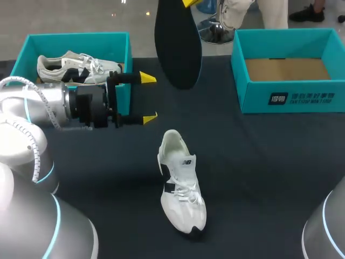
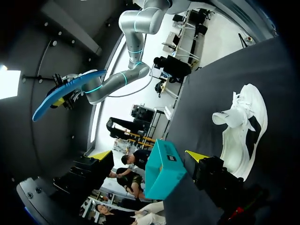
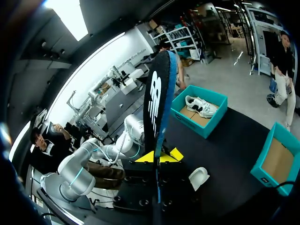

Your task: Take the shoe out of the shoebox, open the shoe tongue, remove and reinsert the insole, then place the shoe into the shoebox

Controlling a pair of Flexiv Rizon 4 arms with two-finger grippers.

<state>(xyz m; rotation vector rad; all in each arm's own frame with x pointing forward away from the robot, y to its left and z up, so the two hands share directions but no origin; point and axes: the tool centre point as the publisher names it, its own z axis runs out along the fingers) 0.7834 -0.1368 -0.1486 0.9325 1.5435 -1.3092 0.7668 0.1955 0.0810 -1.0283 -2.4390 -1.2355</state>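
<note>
Head view: left claw [image 1: 149, 98] spread wide; right claw [image 3: 160, 156] seemingly pinches insole [image 1: 178, 43].

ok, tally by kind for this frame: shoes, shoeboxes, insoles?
Shoes: 2 (white shoe on the table, second shoe in the left shoebox)
Shoeboxes: 2 (the left shoebox, and the right shoebox, which is empty)
Insoles: 1 (insole held up in the right gripper)
Total: 5
</note>
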